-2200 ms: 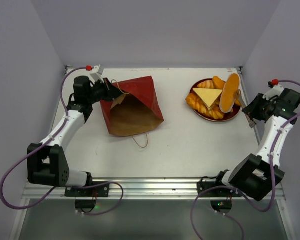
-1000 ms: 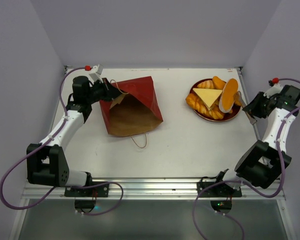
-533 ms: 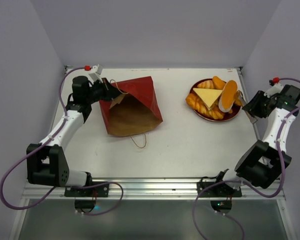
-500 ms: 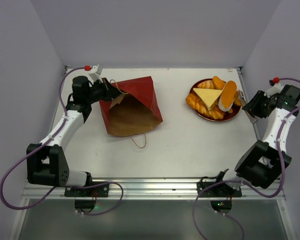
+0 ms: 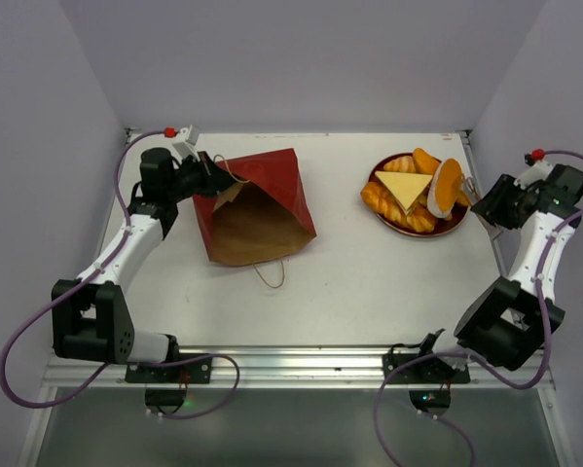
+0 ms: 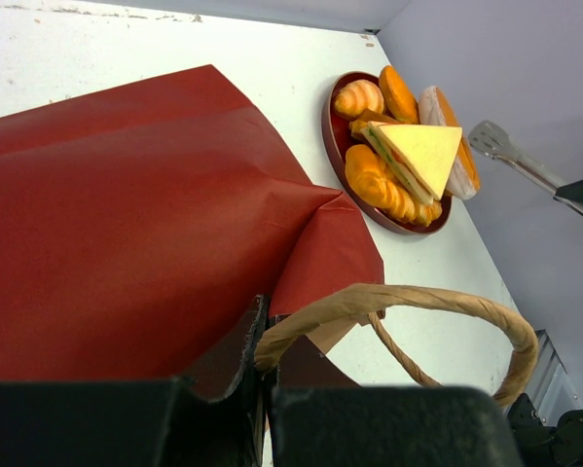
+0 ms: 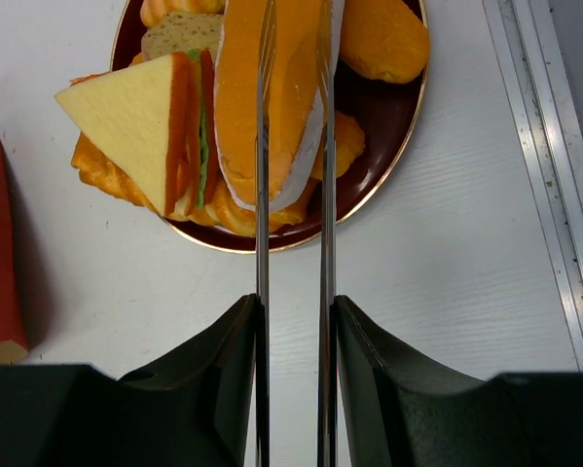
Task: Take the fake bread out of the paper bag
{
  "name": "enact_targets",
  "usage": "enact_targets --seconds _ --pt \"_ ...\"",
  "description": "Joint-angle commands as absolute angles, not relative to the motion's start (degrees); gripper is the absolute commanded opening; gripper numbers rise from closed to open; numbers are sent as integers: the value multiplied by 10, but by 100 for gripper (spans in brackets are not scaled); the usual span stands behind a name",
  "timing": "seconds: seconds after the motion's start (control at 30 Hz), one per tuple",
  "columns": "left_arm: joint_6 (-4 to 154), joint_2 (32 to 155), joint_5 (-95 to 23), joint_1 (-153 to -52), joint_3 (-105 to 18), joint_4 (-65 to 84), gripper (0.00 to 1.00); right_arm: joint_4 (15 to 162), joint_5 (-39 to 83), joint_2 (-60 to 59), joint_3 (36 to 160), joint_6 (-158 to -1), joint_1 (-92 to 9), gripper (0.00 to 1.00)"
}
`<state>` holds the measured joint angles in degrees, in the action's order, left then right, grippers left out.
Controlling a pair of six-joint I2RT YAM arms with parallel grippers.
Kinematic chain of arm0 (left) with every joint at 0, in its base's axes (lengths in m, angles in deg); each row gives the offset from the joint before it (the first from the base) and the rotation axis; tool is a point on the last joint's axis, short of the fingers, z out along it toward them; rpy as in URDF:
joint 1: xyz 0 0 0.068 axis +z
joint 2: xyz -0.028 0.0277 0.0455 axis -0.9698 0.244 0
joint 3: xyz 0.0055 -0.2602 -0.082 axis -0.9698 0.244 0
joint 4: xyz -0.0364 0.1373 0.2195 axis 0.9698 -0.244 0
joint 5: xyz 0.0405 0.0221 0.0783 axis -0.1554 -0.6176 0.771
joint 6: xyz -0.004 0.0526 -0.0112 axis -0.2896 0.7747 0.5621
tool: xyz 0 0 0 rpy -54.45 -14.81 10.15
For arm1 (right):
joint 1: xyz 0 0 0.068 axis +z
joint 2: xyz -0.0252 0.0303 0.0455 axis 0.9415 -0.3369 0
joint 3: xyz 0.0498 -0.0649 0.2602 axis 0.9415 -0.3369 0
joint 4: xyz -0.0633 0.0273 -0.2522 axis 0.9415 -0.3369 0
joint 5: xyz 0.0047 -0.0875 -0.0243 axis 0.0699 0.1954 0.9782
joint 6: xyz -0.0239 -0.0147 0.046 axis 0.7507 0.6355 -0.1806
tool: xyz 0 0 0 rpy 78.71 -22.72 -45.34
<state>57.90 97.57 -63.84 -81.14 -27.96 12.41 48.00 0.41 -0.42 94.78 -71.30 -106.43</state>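
The red paper bag (image 5: 262, 199) lies on its side at the left, its brown mouth facing the near edge. My left gripper (image 5: 201, 175) is shut on the bag's rim by a looped handle (image 6: 418, 302); the bag (image 6: 126, 224) fills the left wrist view. The fake bread sits on a dark-red plate (image 5: 450, 226) at the right: croissants, a pale triangular slice (image 5: 405, 185). My right gripper (image 5: 500, 202) is shut on metal tongs (image 7: 265, 195), whose blades are open and clear of a long orange loaf (image 7: 291, 88) on the plate (image 7: 369, 185).
A raised metal rail (image 7: 549, 185) runs along the table's right edge, close to the plate. Grey walls enclose the table on three sides. A second bag handle (image 5: 274, 272) lies loose on the table before the bag's mouth.
My right gripper has shifted slightly toward the back, and the loaf, now out of the tongs, has come down onto the plate's right side. The left arm and bag have not moved.
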Motion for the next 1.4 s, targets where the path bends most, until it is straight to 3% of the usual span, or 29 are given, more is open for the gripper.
enact_targets --seconds 0.0,0.3,0.57,0.77,1.1,1.37 --pt "577 964 -650 -805 -278 146 0 500 2 42 978 -707 -1066 40" --pt "580 961 -649 -805 -280 141 0 486 -12 74 979 -690 -1066 39" --pt "580 956 -647 -805 -286 132 0 475 -148 121 968 -645 -1045 35" --pt "581 946 -642 -805 -301 104 0 465 -107 164 947 -586 -867 35" --pt "578 945 -627 -800 -361 25 0 609 74 133 821 -506 -598 35" --pt "559 950 -626 -798 -391 0 0 758 165 95 705 -481 -532 35"
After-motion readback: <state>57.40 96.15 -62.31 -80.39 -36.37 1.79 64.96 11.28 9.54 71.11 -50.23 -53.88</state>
